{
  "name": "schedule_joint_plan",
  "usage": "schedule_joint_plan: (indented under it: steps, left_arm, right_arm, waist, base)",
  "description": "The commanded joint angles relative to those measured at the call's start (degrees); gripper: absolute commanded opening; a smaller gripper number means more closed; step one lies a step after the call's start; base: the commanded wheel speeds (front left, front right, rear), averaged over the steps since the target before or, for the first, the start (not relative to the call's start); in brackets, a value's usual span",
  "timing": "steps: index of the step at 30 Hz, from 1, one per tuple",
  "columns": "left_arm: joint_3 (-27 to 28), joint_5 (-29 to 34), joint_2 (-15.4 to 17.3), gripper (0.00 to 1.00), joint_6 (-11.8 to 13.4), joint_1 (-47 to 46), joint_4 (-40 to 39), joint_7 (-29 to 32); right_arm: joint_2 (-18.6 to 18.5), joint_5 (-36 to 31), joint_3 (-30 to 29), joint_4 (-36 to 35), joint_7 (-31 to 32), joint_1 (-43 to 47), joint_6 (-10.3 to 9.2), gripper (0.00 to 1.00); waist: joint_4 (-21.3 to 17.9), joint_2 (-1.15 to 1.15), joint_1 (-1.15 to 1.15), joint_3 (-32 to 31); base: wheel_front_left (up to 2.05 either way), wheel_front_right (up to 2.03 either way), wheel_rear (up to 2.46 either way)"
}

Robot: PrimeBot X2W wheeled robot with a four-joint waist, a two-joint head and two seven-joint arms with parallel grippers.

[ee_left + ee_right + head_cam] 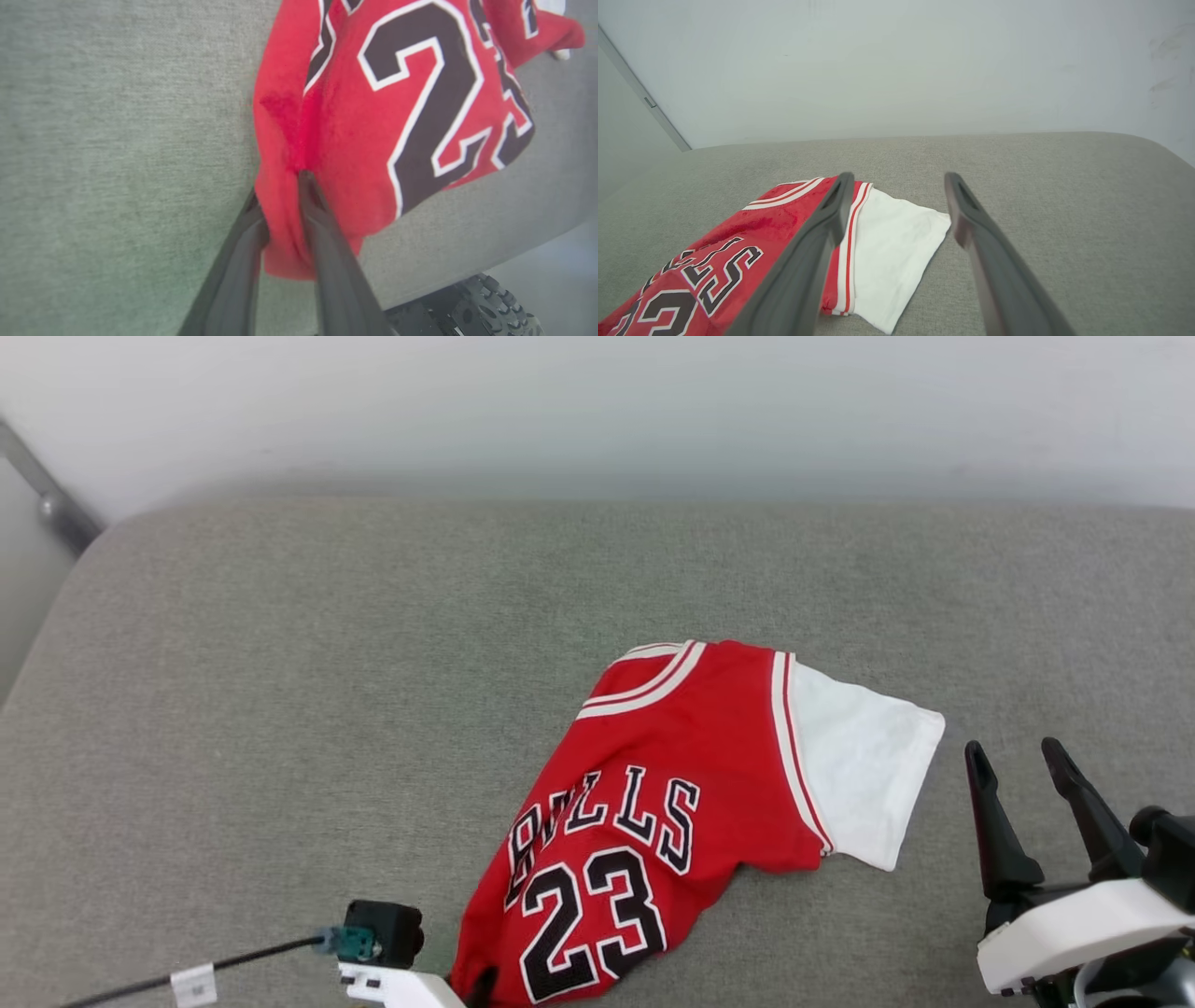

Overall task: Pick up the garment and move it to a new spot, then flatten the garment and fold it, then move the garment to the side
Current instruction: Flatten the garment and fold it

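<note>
Grey cushion (280, 709) bears garment (691, 747), hem loose between opening left jaws.

The left hand (280, 191) has its two dark fingers (327, 242) part open and opening around a fold at the hem of the garment (355, 140), with cloth loose between them. In the head view the left wrist (401, 987) sits at the near edge of the padded surface (280, 709). Its fingers are mostly hidden there and apparently point forward. The right hand (1016, 751) has its fingers spread apart, pointing away from the robot over the near right part of the padded surface, just beside the garment without touching it. The white right wrist housing (1083, 924) sits behind them.
</note>
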Motion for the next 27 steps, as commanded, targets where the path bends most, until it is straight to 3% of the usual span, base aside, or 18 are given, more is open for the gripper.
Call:
schedule_joint_plan:
  steps: [1,7,13,18,27]
  left_arm:
    - [1.62,0.14,-2.02,1.0,0.51,1.09,0.85,-5.21]
    - [5.19,3.97,-1.54,1.0,2.67,-2.08,-0.3,-13.18]
    - [7.14,5.36,-0.68,1.0,2.93,-7.1,0.07,-14.1]
    - [7.09,4.32,0.14,1.0,-1.52,-15.57,3.51,-10.65]
    - [1.52,-0.15,1.54,1.0,-11.6,-26.15,11.59,6.06]
  right_arm:
    - [0.08,-0.42,-0.58,-0.97,0.79,1.49,-0.04,1.0]
    - [0.08,-0.52,-0.41,-2.01,1.68,2.74,-0.04,1.0]
    - [0.08,-0.57,-0.15,-3.22,2.38,2.45,-0.04,1.0]
    - [0.08,-0.69,0.72,-3.91,2.7,0.12,-0.04,1.0]
    - [0.09,0.42,1.32,-2.05,2.24,-2.13,-0.04,1.0]
  waist:
    - [1.18,0.0,0.0,-1.87]
    - [1.72,0.0,0.0,-4.09]
    - [1.55,0.0,0.0,-3.61]
    - [0.45,0.0,0.0,-0.85]
    - [-3.6,0.0,0.0,4.12]
  base:
    - [0.0,0.0,0.0]
    - [0.0,0.0,0.0]
    - [0.0,0.0,0.0]
    - [0.0,0.0,0.0]
    - [0.0,0.0,0.0]
